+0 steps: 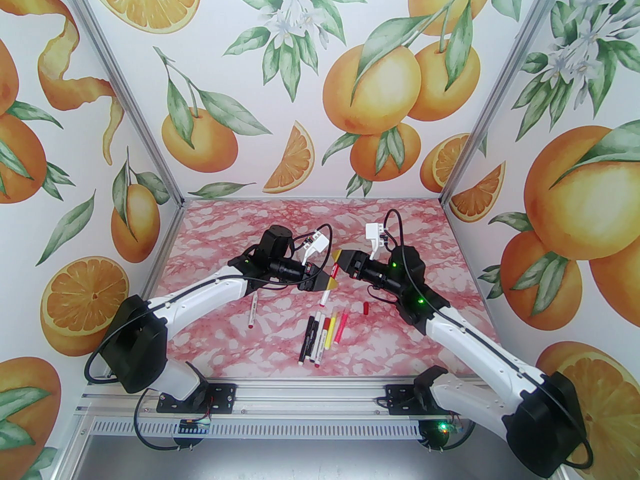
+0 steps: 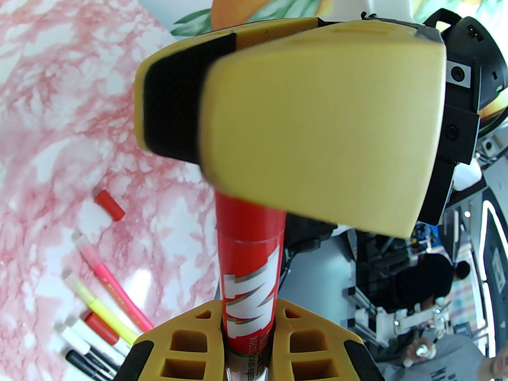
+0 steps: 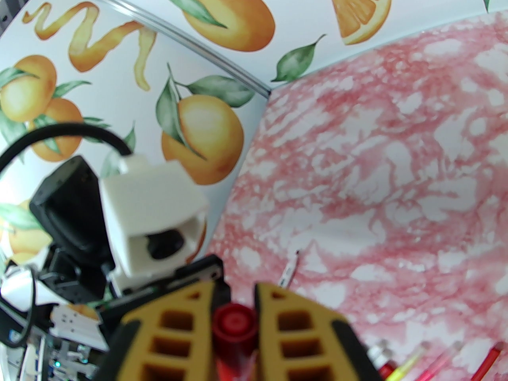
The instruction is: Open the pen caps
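A white pen [image 1: 327,290] with a red label [image 2: 249,292] hangs above the table's middle, between the two grippers. My left gripper [image 1: 326,283] [image 2: 249,331] is shut on its barrel. The red pen cap [image 2: 251,222] [image 3: 234,323] sits on the pen's upper end, and my right gripper [image 1: 339,261] [image 3: 235,331] is shut on it. In the left wrist view the right gripper's yellow fingers [image 2: 317,125] hide the cap's top. A loose red cap [image 1: 366,308] [image 2: 109,204] lies on the table to the right.
Several pens [image 1: 322,335] [image 2: 99,324] lie side by side on the pink marbled table [image 1: 240,218] below the grippers, among them a yellow pen [image 1: 330,330] and a pink pen [image 1: 341,327]. One more pen [image 1: 251,310] [image 3: 289,271] lies apart, under the left arm.
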You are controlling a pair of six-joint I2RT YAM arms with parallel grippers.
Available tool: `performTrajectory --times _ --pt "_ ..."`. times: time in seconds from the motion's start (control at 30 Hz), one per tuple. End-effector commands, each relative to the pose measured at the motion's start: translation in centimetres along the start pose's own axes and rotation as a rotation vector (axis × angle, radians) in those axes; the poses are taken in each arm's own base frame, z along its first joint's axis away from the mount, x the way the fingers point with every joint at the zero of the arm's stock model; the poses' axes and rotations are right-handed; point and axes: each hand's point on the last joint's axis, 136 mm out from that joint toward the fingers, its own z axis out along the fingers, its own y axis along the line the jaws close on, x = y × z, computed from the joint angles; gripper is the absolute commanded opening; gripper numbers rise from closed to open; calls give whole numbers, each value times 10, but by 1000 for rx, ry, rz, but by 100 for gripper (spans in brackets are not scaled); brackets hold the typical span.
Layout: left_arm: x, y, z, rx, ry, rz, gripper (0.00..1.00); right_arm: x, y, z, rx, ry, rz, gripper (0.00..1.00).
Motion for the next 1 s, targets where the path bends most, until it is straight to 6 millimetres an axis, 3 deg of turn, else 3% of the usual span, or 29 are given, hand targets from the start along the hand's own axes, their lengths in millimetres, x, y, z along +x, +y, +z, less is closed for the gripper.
performTrajectory --times 0.0,0.37,0.6,0.97 --pt "-11 -8 -8 11 -33 49 3 -3 9 1 -28 -8 -16 8" --pt "22 2 -4 -81 42 82 0 -20 9 -3 8 -49 13 6" --pt "39 -2 5 -59 65 68 0 -39 15 -9 3 -93 1 5" --pt "49 -7 10 -35 81 50 0 -63 19 -19 53 -181 -32 4"
